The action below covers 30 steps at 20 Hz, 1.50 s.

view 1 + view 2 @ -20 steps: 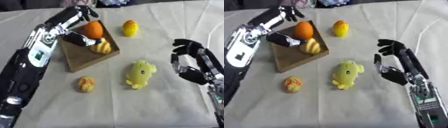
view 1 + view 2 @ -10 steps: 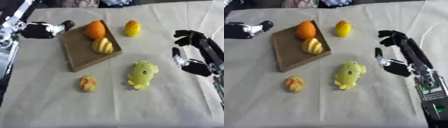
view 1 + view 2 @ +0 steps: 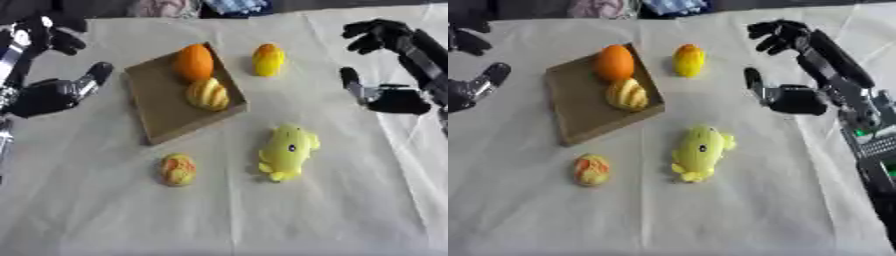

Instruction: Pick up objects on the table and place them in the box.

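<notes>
the left hand (image 3: 54,95) hangs released and empty, fingers relaxed, with the tilted box (image 3: 166,107) just to its right holding an orange (image 3: 193,62) and a ridged bread roll (image 3: 207,94). the right hand (image 3: 798,97) hovers spread and grasping nothing; to its left a yellow fruit (image 3: 689,59) stands on the worktop (image 3: 332,210), and nearer the robot the yellow plush (image 3: 700,152) lies lengthwise, head away, beside a small orange-yellow thing (image 3: 591,169).

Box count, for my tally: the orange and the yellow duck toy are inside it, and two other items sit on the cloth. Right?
Not quite. In the left eye view the box holds the orange and a striped bread roll; the duck toy lies on the cloth, so three items remain outside.
</notes>
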### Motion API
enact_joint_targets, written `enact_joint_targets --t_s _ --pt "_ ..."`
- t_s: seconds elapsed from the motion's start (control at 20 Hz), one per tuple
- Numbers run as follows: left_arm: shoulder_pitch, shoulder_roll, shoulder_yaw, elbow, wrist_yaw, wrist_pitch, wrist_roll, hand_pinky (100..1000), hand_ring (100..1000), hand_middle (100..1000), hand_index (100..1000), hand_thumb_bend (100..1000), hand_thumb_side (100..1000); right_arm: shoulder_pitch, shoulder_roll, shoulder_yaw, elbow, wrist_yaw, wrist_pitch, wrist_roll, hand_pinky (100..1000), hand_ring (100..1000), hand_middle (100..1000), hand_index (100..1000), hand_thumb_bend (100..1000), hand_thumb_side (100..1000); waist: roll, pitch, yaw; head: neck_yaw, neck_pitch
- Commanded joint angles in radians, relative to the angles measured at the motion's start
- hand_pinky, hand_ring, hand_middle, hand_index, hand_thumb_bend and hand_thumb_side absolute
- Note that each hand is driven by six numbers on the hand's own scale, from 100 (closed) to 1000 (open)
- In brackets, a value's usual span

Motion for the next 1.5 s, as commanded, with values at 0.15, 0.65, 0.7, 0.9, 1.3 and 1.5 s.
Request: enact_joint_targets --t_s 0.15,0.65,0.7,0.9,1.3,1.5 --pt "0.031 -0.032 0.01 -0.035 0.045 0.009 0.018 655 644 691 783 468 423 -0.177 -0.04 0.03 0.27 -0.016 0.021 0.092 740 769 841 906 177 265 -0.014 -0.022 0.016 -0.022 -0.024" --pt "0.083 -0.128 0.0 -0.024 0.099 0.021 0.004 646 630 677 779 469 433 -0.457 0.15 -0.089 0.884 0.212 0.029 0.031 743 792 881 911 240 304 -0.013 -0.017 0.067 -0.075 -0.043" --pt "0.086 -0.132 -0.001 -0.025 0.101 0.02 0.001 647 630 677 779 472 438 -0.467 0.16 -0.098 0.914 0.224 0.027 0.008 744 794 884 910 243 306 -0.013 -0.016 0.072 -0.081 -0.044" --pt "0.096 -0.151 -0.002 -0.029 0.103 0.015 -0.015 648 631 678 781 476 447 -0.492 0.191 -0.11 0.984 0.275 0.029 -0.055 747 796 890 912 251 323 -0.012 -0.013 0.089 -0.103 -0.048" --pt "0.099 -0.174 -0.008 -0.039 0.097 0.006 -0.045 650 632 679 786 481 458 -0.506 0.234 -0.117 1.03 0.317 0.037 -0.091 746 798 885 911 265 339 -0.012 -0.009 0.11 -0.131 -0.055" --pt "0.098 -0.178 -0.009 -0.042 0.096 0.003 -0.054 651 631 679 788 482 461 -0.503 0.247 -0.113 1.036 0.322 0.026 -0.066 742 786 837 899 261 341 -0.011 -0.008 0.114 -0.135 -0.057"
